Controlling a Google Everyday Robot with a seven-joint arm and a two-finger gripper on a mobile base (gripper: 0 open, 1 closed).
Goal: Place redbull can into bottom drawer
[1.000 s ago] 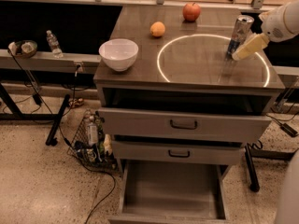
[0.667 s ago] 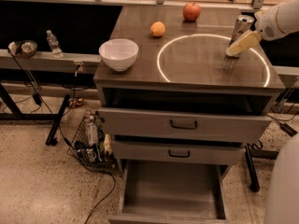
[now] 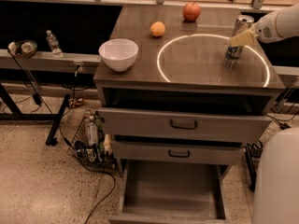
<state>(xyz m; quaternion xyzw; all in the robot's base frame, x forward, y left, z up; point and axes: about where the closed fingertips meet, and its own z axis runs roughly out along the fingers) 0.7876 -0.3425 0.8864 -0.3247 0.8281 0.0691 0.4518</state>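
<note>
The pale two-finger gripper (image 3: 241, 38) has moved in since a moment ago. Before, it was low at the right side of the tall slim silver-and-blue redbull can (image 3: 235, 49); now it lies across the can's middle, reaching in over the right edge of the tabletop. The can stands upright in the same place, near the right edge and toward the back right corner. Whether the gripper is already closed on it, one cannot tell. The deep grey bottom drawer (image 3: 173, 185) stands pulled out below. The task seems to be at the grasping step; lifting and lowering are not yet done.
</note>
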